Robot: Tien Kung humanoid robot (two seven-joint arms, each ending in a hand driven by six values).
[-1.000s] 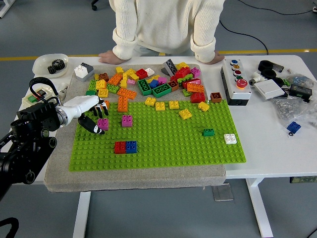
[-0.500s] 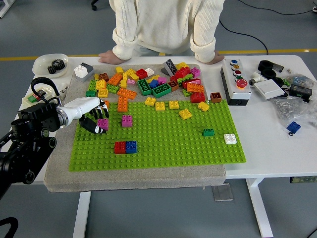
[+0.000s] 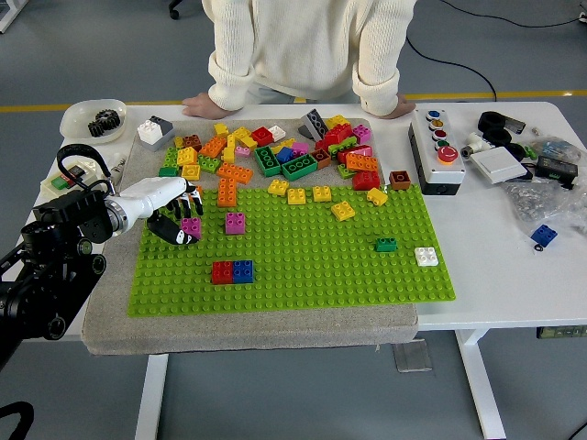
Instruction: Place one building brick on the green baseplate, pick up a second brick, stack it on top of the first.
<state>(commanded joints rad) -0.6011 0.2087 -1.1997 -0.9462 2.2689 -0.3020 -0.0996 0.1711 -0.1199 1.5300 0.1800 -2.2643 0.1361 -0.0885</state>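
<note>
The green baseplate (image 3: 303, 261) lies mostly bare across its middle and near side, broken only by a red-and-blue brick pair (image 3: 232, 271), two purple bricks (image 3: 236, 223), a small green brick (image 3: 386, 245) and a white brick (image 3: 426, 257), while the loose brick pile (image 3: 275, 151) crowds its far edge.

brick pile (image 3: 275, 156) behind baseplate (image 3: 303, 266) | control box (image 3: 437, 151) right of pile
</note>
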